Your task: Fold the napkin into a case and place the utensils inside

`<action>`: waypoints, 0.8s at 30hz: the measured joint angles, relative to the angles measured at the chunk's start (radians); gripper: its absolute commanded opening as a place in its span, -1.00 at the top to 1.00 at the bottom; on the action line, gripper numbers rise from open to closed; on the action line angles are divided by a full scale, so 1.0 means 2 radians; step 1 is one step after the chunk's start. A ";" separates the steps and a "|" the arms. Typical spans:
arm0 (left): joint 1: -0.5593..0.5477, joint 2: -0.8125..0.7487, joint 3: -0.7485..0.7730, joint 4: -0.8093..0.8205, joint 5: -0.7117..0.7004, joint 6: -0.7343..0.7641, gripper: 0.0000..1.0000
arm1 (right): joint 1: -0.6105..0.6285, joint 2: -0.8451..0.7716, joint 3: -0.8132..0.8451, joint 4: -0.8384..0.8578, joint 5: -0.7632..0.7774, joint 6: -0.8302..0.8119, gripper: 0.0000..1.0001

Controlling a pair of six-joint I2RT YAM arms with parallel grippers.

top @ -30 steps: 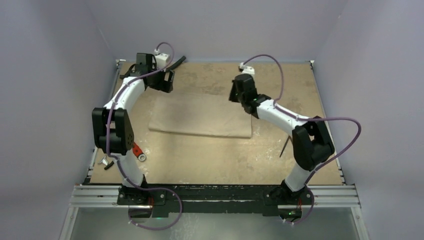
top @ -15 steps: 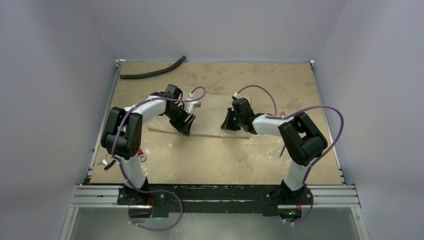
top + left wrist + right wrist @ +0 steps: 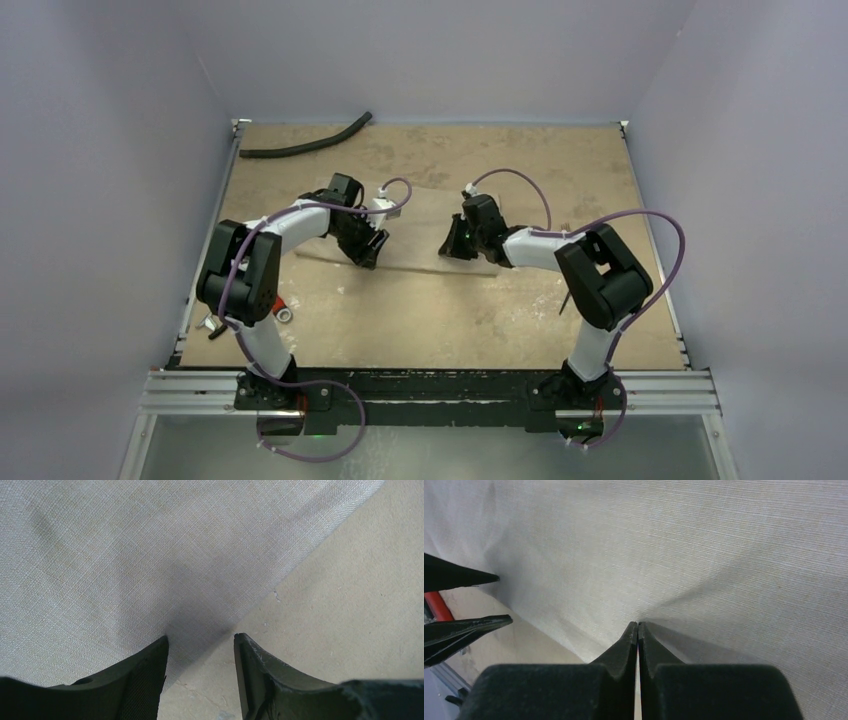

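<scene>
black hose [image 3: 303,148] lies along the far-left edge.

My left arm [image 3: 295,215] and right arm [image 3: 535,248] are white tubes with black joints, each trailing a purple cable [image 3: 652,212]; my fingers [image 3: 142,680] are matte black wedges.

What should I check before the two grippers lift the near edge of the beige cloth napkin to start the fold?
1. Hold of the right gripper on the beige cloth napkin: ok. It is shut, and the cloth puckers at its tips.
2. Hold of the left gripper: not ok. It is open, straddling the napkin's edge.
3. Both grippers on the same near edge: ok in the top view.
4. The long black curved hose clear of the napkin: ok. It lies well behind, apart from it.
5. How many cloth layers the right gripper pinches: cannot tell.
</scene>
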 measured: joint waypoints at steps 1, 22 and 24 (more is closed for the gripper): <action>0.000 0.000 0.000 0.002 -0.001 0.000 -0.01 | 0.001 0.000 0.002 0.000 -0.005 0.000 0.92; -0.005 -0.010 -0.025 0.067 -0.043 0.009 0.16 | -0.010 0.080 0.043 0.023 -0.215 0.026 1.00; -0.005 -0.010 -0.028 0.077 -0.052 0.014 0.17 | -0.023 0.074 0.038 0.016 -0.214 0.022 1.00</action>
